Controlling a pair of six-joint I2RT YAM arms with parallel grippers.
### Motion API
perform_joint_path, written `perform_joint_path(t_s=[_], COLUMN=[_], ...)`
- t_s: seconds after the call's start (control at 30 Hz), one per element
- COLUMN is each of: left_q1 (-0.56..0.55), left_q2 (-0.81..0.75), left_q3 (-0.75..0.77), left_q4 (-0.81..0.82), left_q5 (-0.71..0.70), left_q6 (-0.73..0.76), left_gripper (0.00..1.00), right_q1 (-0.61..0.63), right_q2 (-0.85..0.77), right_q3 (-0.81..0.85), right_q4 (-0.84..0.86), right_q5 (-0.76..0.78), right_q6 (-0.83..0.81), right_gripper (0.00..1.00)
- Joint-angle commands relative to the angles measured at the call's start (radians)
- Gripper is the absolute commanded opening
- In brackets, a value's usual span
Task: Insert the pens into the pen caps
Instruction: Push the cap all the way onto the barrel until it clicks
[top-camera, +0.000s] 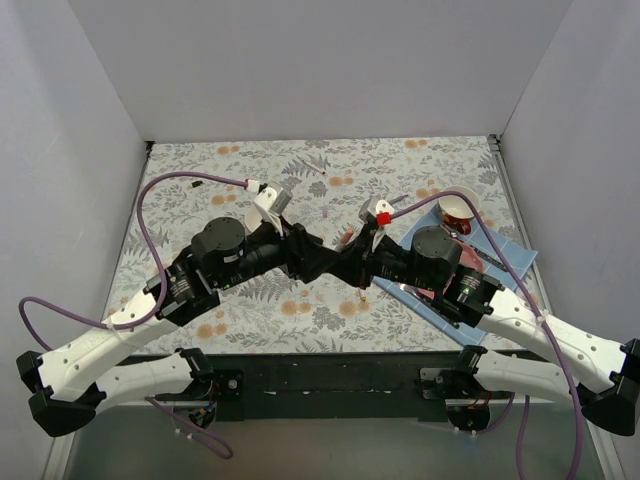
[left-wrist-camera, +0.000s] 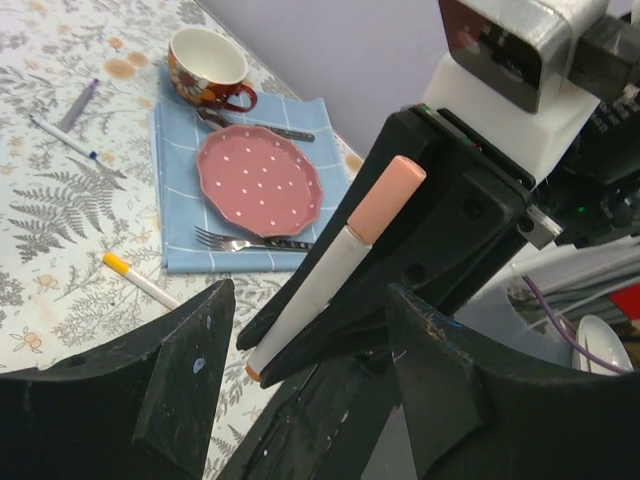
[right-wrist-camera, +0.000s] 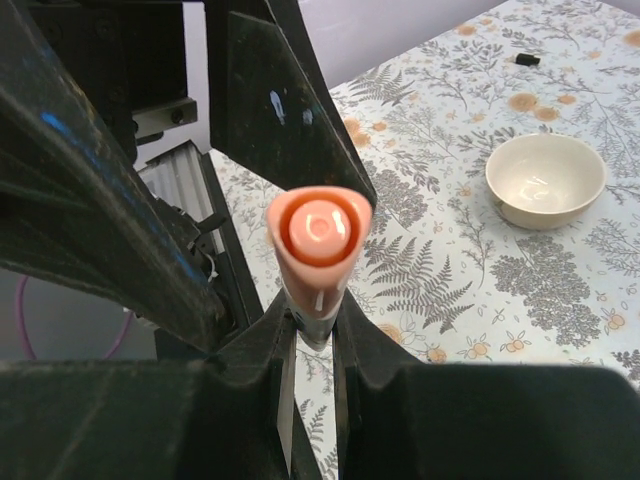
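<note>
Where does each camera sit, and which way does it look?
Top external: above and behind the robot, looking down on the cloth; left arm and right arm show.
Left wrist: on the left arm, facing the pink-capped pen and pink plate; its open fingers show.
Right wrist: on the right arm, facing the white bowl; its fingers clamp that pen.
Both wrist views share the pen.
</note>
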Motion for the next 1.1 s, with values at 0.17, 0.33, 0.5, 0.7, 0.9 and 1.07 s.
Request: perform_joint_path(t_s=[0.17, 0.33, 0.5, 0.7, 0.9, 1.07], left_q1=[0.0, 0.0, 0.0, 0.001, 0.001, 0.001], left_q2=[0.028, 0.025, 0.033, 0.055, 0.061, 0.064], left_q3=[0.007, 0.008, 0.016, 0.027, 0.016, -0.006], left_q4=[0.015, 0.023, 0.021, 0.018, 0.032, 0.041], left_q5=[0.095, 0.087, 0.082, 0.084, 0.089, 0.102], left_q6=[0.029, 0.023, 0.02, 0.026, 0.043, 0.052], left_gripper=[0.52, 0.43, 0.4, 0.37, 0.33, 0.25], right_q1=[0.001, 0.001, 0.0, 0.0, 0.0, 0.001], right_q2=[-0.014, -0.026, -0.027, -0.027, -0.026, -0.021], right_q3=[-0.007, -0.023, -0.021, -0.022, -0.018, -0.012], right_q4=[0.053, 0.072, 0.072, 0.078, 0.076, 0.075], right_q5=[-0.107, -0.147, -0.163, -0.179, -0.194, -0.183], right_q6=[0.022, 0.019, 0.019, 0.019, 0.023, 0.045], right_gripper=[0.01, 0.01, 0.01, 0.01, 0.01, 0.01])
